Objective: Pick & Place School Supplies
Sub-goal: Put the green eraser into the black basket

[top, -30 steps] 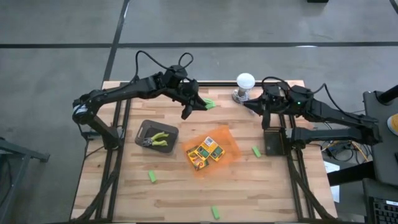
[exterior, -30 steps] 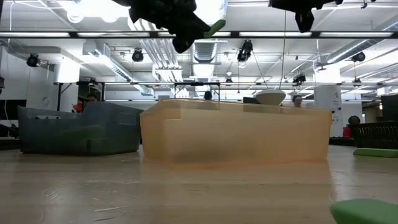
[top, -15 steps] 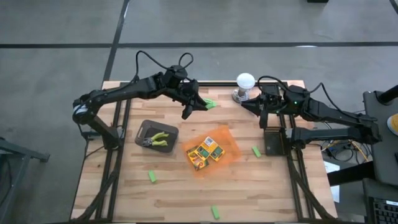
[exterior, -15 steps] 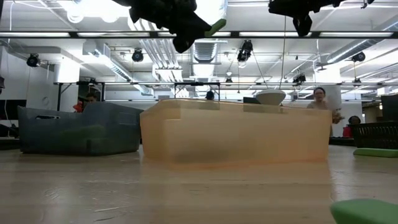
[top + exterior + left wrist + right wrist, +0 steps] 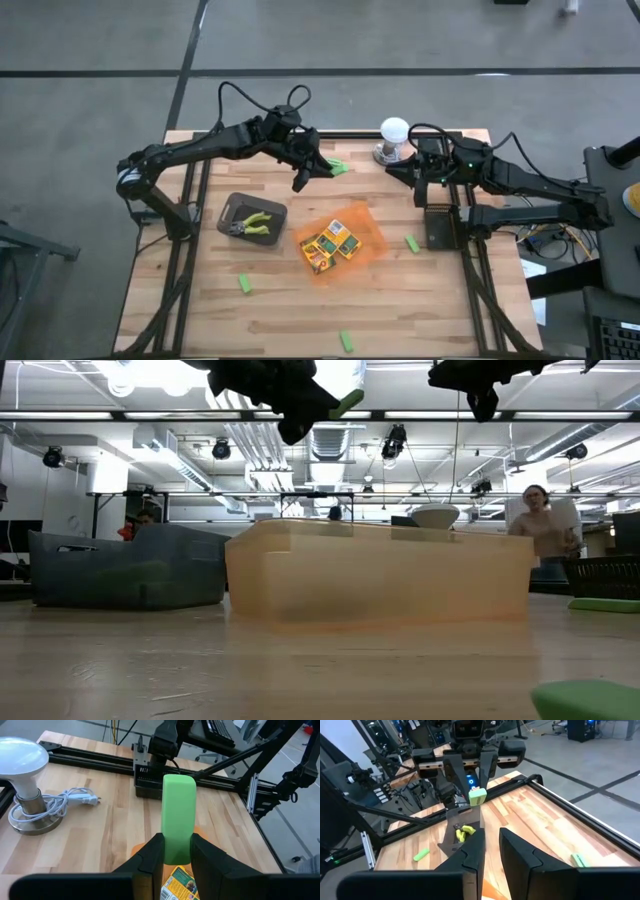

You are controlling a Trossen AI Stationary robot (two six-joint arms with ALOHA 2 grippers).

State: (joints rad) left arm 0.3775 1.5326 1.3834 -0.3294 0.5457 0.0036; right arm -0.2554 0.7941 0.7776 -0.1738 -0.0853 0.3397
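Green piece (image 5: pixel 178 817): it was pinched upright between the left gripper's (image 5: pixel 318 167) fingers (image 5: pixel 150 865), lifted clear of the surface near the far edge, not over any container.
Left gripper: it gripped that piece and had not shifted over the last second; the carry looked paused.
Orange tray (image 5: pixel 372 238): it lay mid-surface with the crayon boxes (image 5: pixel 329 245) inside, near and forward of the held piece, so it was the likely drop spot.
Dark tray (image 5: pixel 236 207): it sat to the left of the orange one, holding the plier-like tools (image 5: pixel 255 224).
Loose green pieces: one lay right of the orange tray (image 5: pixel 411 243), one left of centre (image 5: pixel 244 285), one at the near edge (image 5: pixel 346 341); all were yet to be collected.
Right gripper (image 5: pixel 421 192): its fingers (image 5: pixel 470 855) stood a narrow gap apart and held nothing; the arm had edged leftward beside the lamp (image 5: pixel 394 131), probably setting up for the piece nearest it.
Person (image 5: pixel 541 525): someone had walked into sight in the room beyond the surface, well apart from the work.
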